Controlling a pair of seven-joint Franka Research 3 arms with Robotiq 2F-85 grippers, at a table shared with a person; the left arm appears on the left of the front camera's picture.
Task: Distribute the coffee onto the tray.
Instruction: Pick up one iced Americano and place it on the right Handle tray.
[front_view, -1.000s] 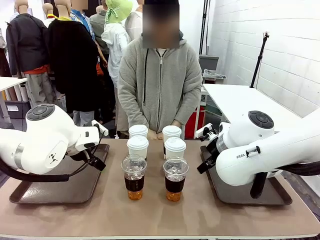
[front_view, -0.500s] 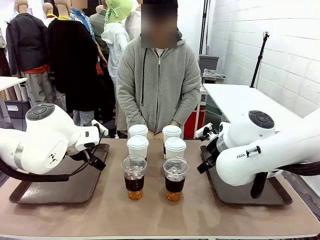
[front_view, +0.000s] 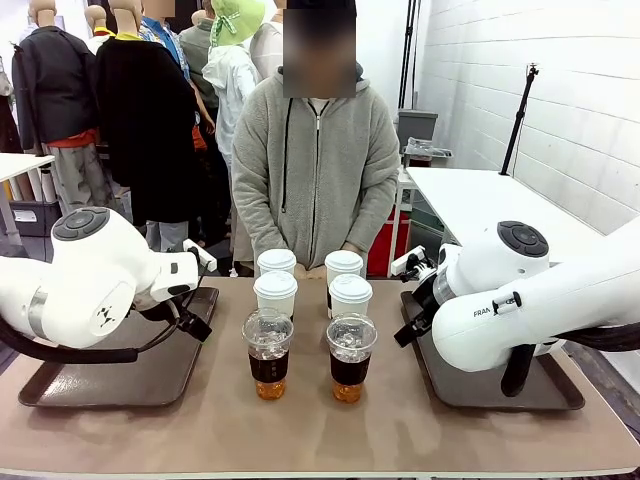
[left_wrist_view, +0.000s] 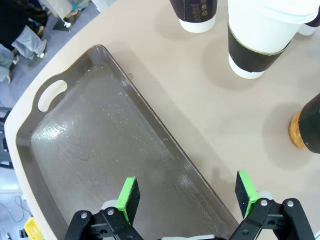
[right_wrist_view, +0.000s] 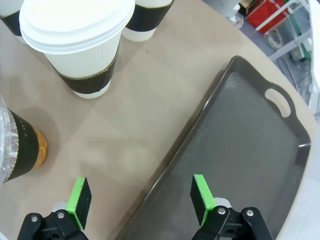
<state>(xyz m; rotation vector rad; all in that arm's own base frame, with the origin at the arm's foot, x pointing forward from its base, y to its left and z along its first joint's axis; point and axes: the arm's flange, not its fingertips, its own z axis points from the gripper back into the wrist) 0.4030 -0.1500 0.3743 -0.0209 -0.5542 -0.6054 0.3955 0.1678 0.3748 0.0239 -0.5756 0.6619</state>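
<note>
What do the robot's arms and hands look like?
The left arm and right arm are bulky, rounded white shells with dark grey round joint caps; the right one carries dark lettering, and a black cable loops under the left. The left hand and right hand are black with two fingers tipped by bright green pads.

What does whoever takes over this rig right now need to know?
Left gripper: open, empty, hanging over the inner edge of the left tray.
Right gripper: open, empty, hanging over the inner edge of the right tray.
Cups: all six stand mid-table between the trays. The four white lidded cups are toward the far side, and the two clear cups of amber drink are nearest the robot.
Done: nothing is on a tray yet.
Left: move all six cups onto the trays.
</note>
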